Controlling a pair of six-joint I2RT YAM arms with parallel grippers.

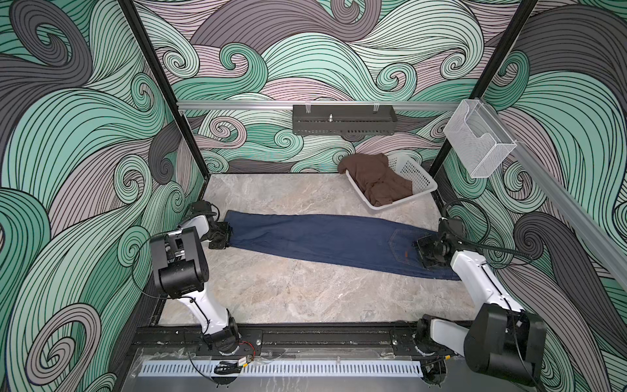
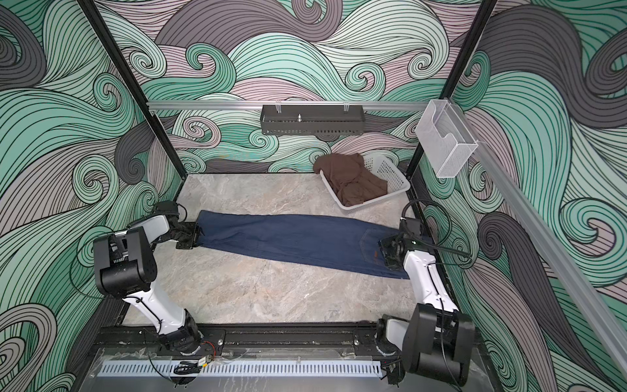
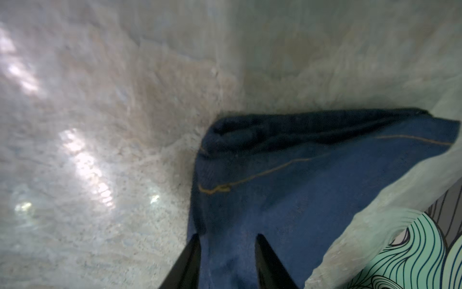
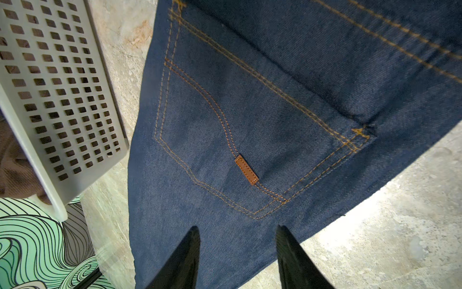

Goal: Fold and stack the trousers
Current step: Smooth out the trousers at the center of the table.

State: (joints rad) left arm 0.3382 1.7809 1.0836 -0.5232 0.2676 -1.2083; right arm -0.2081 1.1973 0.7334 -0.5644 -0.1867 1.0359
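Observation:
The trousers (image 1: pixel 322 237) (image 2: pixel 291 237) are dark blue jeans with orange stitching. They lie flat across the marble table, legs laid together, hems at the left and waist at the right. My left gripper (image 1: pixel 228 236) (image 2: pixel 196 236) is at the hem end. In the left wrist view its jaws (image 3: pixel 228 236) stand apart over the hem corner (image 3: pixel 312 187), with denim between them. My right gripper (image 1: pixel 420 251) (image 2: pixel 385 249) hovers at the waist end beside the back pocket. Its jaws (image 4: pixel 238 227) are open just below the pocket (image 4: pixel 250 112) with its orange tab (image 4: pixel 246 169).
A white perforated basket (image 1: pixel 417 176) (image 4: pixel 57 87) holding a brown garment (image 1: pixel 376 176) stands at the back right, close to the jeans' waist. A black tray (image 1: pixel 342 120) hangs on the back rail, and a clear wire holder (image 1: pixel 478 142) on the right rail. Patterned walls close in three sides.

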